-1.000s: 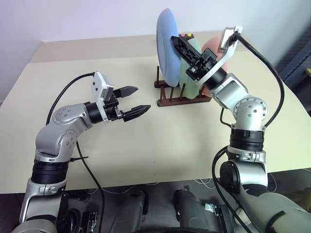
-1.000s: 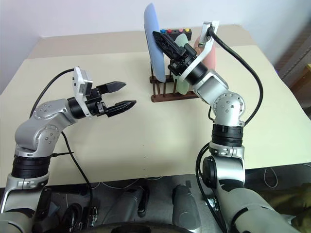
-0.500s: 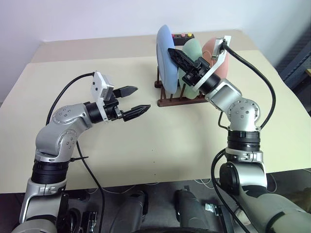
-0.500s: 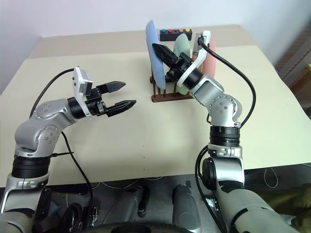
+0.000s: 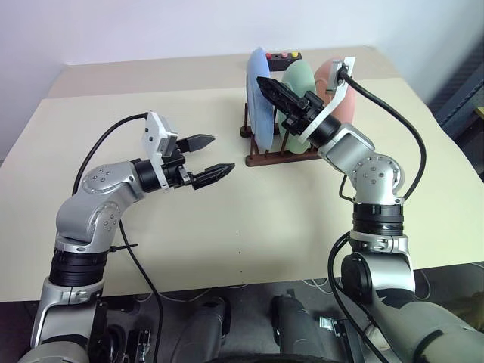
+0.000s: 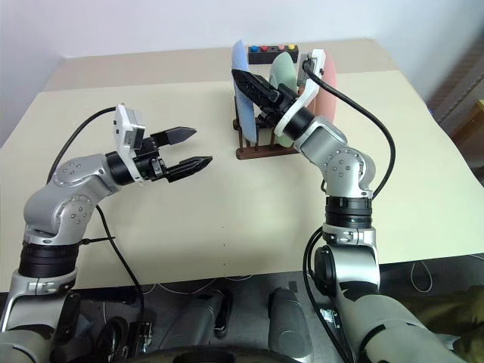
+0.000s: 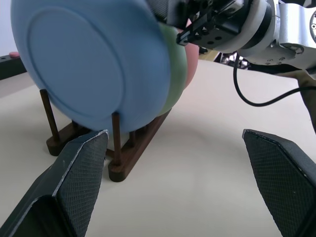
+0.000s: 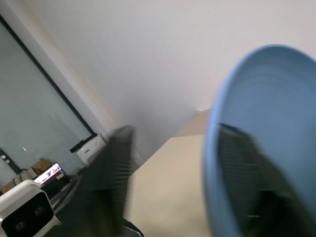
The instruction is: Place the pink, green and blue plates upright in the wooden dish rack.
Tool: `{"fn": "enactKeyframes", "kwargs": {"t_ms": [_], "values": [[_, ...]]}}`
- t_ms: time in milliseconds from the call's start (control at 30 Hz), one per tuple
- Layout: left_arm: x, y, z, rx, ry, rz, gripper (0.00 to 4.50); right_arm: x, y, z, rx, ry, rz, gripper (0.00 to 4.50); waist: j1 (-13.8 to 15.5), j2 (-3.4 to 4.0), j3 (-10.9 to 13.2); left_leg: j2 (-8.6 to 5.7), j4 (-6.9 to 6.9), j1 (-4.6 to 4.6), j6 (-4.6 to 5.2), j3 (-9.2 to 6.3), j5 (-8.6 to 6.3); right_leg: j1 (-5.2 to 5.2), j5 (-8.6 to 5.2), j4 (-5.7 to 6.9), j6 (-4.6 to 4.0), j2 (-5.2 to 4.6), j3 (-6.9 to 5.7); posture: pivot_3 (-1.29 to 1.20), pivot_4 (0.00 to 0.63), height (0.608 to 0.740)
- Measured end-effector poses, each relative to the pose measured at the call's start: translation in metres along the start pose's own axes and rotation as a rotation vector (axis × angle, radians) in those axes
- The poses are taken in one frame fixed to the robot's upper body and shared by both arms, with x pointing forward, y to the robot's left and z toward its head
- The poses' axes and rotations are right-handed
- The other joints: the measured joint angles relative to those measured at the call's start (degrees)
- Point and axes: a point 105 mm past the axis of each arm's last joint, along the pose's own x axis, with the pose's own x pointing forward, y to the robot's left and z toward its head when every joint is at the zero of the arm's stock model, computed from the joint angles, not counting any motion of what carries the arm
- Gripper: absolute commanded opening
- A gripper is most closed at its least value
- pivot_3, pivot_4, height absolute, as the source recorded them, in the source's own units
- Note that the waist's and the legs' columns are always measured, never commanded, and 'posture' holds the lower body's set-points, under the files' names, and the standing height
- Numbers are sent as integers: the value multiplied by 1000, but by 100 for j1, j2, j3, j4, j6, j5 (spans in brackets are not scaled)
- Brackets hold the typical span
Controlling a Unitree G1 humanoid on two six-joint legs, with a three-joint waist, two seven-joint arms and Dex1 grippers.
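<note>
- The wooden dish rack stands on the far part of the cream bench, right of centre.
- The blue plate stands upright on edge in the rack, at the end toward the robot's left; in the left wrist view its broad face sits between thin upright pegs.
- The green plate stands just behind the blue one in the same rack, partly hidden by the right arm.
- The pink plate stands behind the green one, at the rack's right-hand end; whether neighbouring plates touch cannot be told.
- The right gripper reaches in from the right, raised above the bench, with its tips at the upper rim of the blue plate.
- Right jaws: apart. In the right wrist view one finger lies on each side of the blue rim, one against the plate's inner face and the other standing clear on the outer side. No clamping is evident; contact with the rim cannot be confirmed.
- The left gripper hovers above the bench, well apart from the rack, pointing toward it.
- Left jaws: spread wide, with nothing between them.
- A black box with coloured buttons sits on the bench behind the rack, near the far edge.
</note>
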Motion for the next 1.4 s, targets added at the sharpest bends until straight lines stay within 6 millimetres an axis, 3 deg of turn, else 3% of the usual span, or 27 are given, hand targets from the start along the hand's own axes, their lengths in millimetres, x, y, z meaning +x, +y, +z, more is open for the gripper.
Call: {"fn": "enactKeyframes", "kwargs": {"t_ms": [33,67,467,567,667,867,933,1067,1267,1400], "values": [[0,0,0,0,0,0,4500,0,0,0,0,0,0,4413,0,0,0,0,0,0,0,0,0,0,0,0,0,0,0,0,150,740],[0,0,0,-1,-1,-1,4500,0,0,0,0,0,0,4468,0,0,0,0,0,0,0,0,0,0,0,0,0,0,0,0,150,740],[1,-1,0,-3,-4,-2,4500,0,2,6,-29,-10,2,4468,3,0,0,0,0,0,0,0,0,0,0,0,0,0,0,0,150,740],[1,-1,0,-3,-4,-3,4500,0,-1,9,-124,8,-21,4468,3,0,0,0,0,0,0,0,0,0,0,0,0,0,0,0,150,740],[1,-1,0,-3,-4,-3,4500,-1,-8,0,-303,114,-59,4468,-2,0,0,0,0,0,0,2,0,0,0,-1,0,0,0,0,150,740],[1,-1,0,-3,-4,-3,4500,1,-10,-7,-309,123,-65,4468,6,-1,0,1,0,0,-1,1,0,1,0,-2,0,0,0,0,150,740],[1,-1,0,-3,-4,-4,4500,1,-9,-2,-298,90,-61,4468,10,0,0,1,0,0,-1,1,0,1,0,-2,0,1,0,0,150,740],[2,-1,1,-2,-7,-5,4500,4,1,26,-357,-21,-38,4468,9,-1,0,1,-1,0,-1,0,0,1,0,-2,0,1,0,0,150,740],[3,-1,4,6,-14,-12,4500,3,5,37,-407,-77,-32,4468,6,-1,0,1,-1,0,-1,0,0,1,0,-2,0,1,0,0,150,740],[3,-1,3,3,-12,-11,4500,-4,6,56,-475,-161,-44,4468,11,-1,0,0,-1,0,-1,1,0,1,0,-3,0,1,0,0,150,740]]}}
